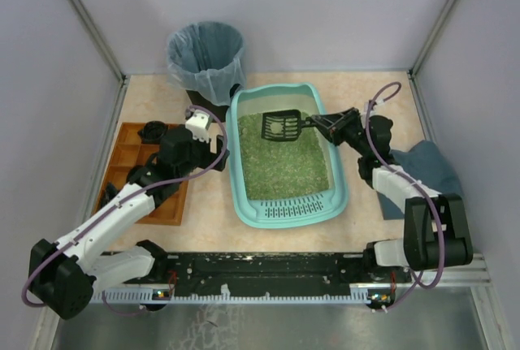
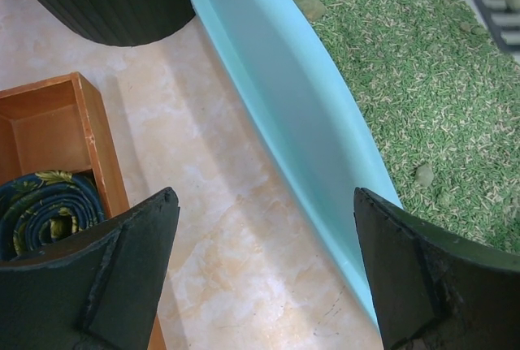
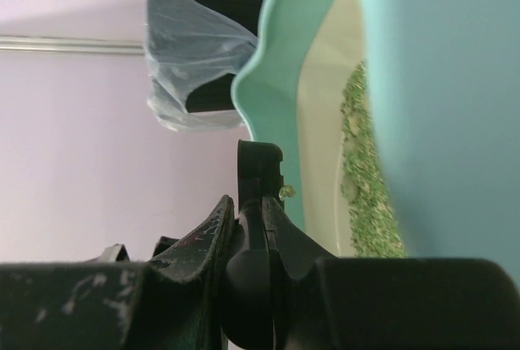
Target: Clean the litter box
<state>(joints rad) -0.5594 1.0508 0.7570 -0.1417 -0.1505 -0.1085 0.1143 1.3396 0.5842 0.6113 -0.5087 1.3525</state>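
Note:
The teal litter box [image 1: 238,173] lies mid-table, filled with green granules [image 1: 284,163], its grate lip [image 1: 296,210] toward the arms. A black slotted scoop [image 1: 280,127] hovers over the far part of the litter with some granules in it. My right gripper [image 1: 322,123] is shut on its handle [image 3: 258,173], reaching in over the box's right rim [image 3: 276,74]. My left gripper [image 1: 213,137] is open and empty just outside the box's left wall [image 2: 276,82], over bare table. Small clumps [image 2: 424,175] sit among the litter.
A black bin [image 1: 205,56] lined with a blue-grey bag stands behind the box's far left corner. A brown wooden compartment tray [image 1: 130,143] lies at the left, holding a rolled dark patterned cloth [image 2: 45,204]. A blue-grey cloth [image 1: 431,167] lies at the right. Walls enclose the table.

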